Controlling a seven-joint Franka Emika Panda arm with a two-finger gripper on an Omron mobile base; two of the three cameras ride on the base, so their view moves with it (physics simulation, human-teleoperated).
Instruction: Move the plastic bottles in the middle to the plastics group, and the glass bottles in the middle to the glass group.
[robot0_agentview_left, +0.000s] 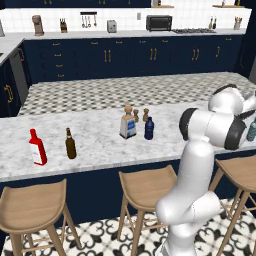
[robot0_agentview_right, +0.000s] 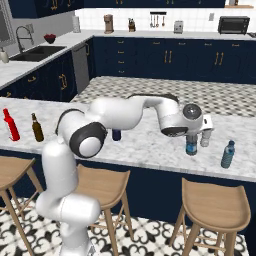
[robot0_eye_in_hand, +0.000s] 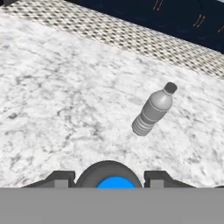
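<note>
Gripper (robot0_eye_in_hand: 108, 180): jaws closed on the clear blue-capped bottle (robot0_agentview_right: 191, 144), held upright from above so it can stand among the plastics.
Plastics group: the grey-capped bottle (robot0_eye_in_hand: 153, 110) stands just beside the held one; the teal bottle (robot0_agentview_right: 227, 154) is near, to its right.
Middle cluster: the dark blue bottle (robot0_agentview_left: 149, 128) and the cork-stoppered bottle (robot0_agentview_left: 128, 122) wait mid-counter.
Glass group: the red bottle (robot0_agentview_left: 37, 147) and the brown beer bottle (robot0_agentview_left: 70, 144) stand together at the far left, a separate pile.

Flat, even rendered light, bright throughout; faint soft shadows on the marble counter (robot0_agentview_left: 100, 140), no glare, slightly low-res softness.
</note>
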